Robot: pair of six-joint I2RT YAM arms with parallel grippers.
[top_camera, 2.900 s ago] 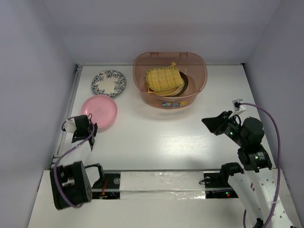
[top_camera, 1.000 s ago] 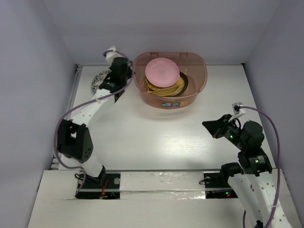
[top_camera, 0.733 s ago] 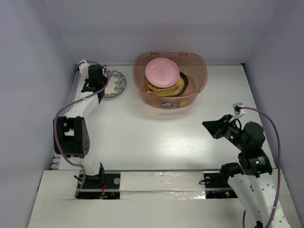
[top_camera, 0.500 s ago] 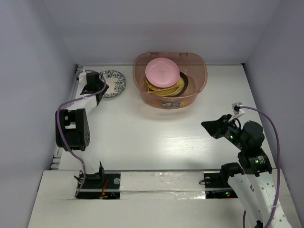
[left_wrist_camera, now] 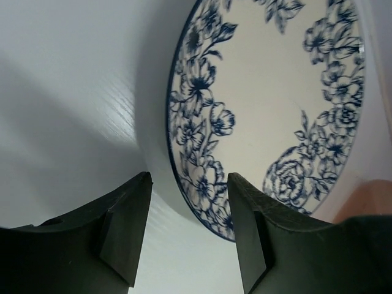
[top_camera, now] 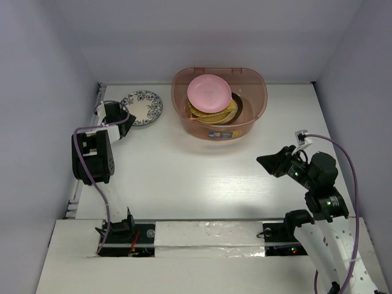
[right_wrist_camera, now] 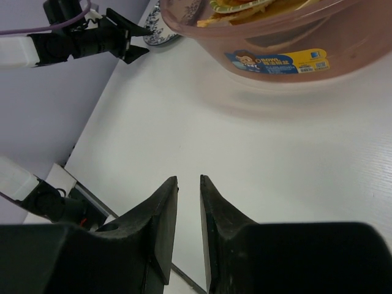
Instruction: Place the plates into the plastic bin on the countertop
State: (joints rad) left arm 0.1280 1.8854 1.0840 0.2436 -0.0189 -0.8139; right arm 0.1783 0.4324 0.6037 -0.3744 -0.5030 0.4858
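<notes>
The blue-and-white floral plate [top_camera: 142, 106] lies on the white countertop [top_camera: 202, 171] at the far left. My left gripper [top_camera: 124, 119] is open at its near-left edge. In the left wrist view the plate [left_wrist_camera: 269, 92] fills the top, and its rim lies just ahead of the open gripper [left_wrist_camera: 187, 184]. The reddish-pink plastic bin [top_camera: 219, 101] holds the pink plate [top_camera: 209, 92] on top of yellow and orange dishes [top_camera: 214, 115]. My right gripper [top_camera: 269, 161] hovers at the right, jaws almost together and empty, as the right wrist view [right_wrist_camera: 188, 180] shows.
Lilac walls border the countertop on the left, back and right. The bin [right_wrist_camera: 288, 37] with its label [right_wrist_camera: 275, 60] shows in the right wrist view, with my left gripper [right_wrist_camera: 125, 40] to its left. A taped rail [top_camera: 208, 236] runs along the near edge.
The pink plate went from the countertop into the bin. My left arm then swung back left and came down to the floral plate's near edge. The right arm hardly moved.
</notes>
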